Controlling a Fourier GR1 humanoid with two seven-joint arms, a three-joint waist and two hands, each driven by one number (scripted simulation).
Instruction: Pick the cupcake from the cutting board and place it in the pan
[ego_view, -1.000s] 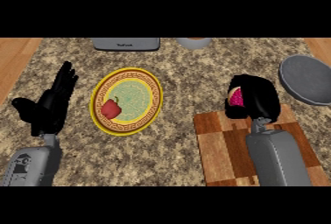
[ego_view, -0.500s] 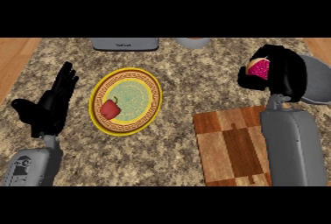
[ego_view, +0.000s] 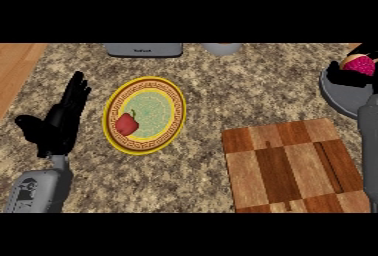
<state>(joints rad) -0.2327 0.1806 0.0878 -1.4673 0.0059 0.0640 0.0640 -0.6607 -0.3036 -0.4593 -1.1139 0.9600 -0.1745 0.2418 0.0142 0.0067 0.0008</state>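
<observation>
My right hand (ego_view: 347, 76) sits at about two o'clock, at the right edge of the head view, its black fingers curled round the pink-topped cupcake (ego_view: 359, 64). The cupcake is held over the round grey pan (ego_view: 341, 97); whether it touches the pan's floor I cannot tell, since my fingers hide its underside. My grey right forearm (ego_view: 368, 125) runs down the right edge from the pan's lower rim, alongside the far corner of the brown checkered wooden cutting board (ego_view: 291, 165), which lies at about four o'clock on the speckled stone counter (ego_view: 221, 85).

My left hand (ego_view: 60, 120) rests at nine o'clock, open, fingers straight and pointing up toward twelve, thumb out to the side, holding nothing. Just beside it, toward the centre, is the round yellow-rimmed plate with a green patterned middle (ego_view: 151, 107), and a small red pepper-like fruit (ego_view: 126, 125) lies on the plate's lower left part. At twelve o'clock a grey rectangular appliance (ego_view: 144, 49) and a pale grey round object (ego_view: 221, 48) touch the top edge.
</observation>
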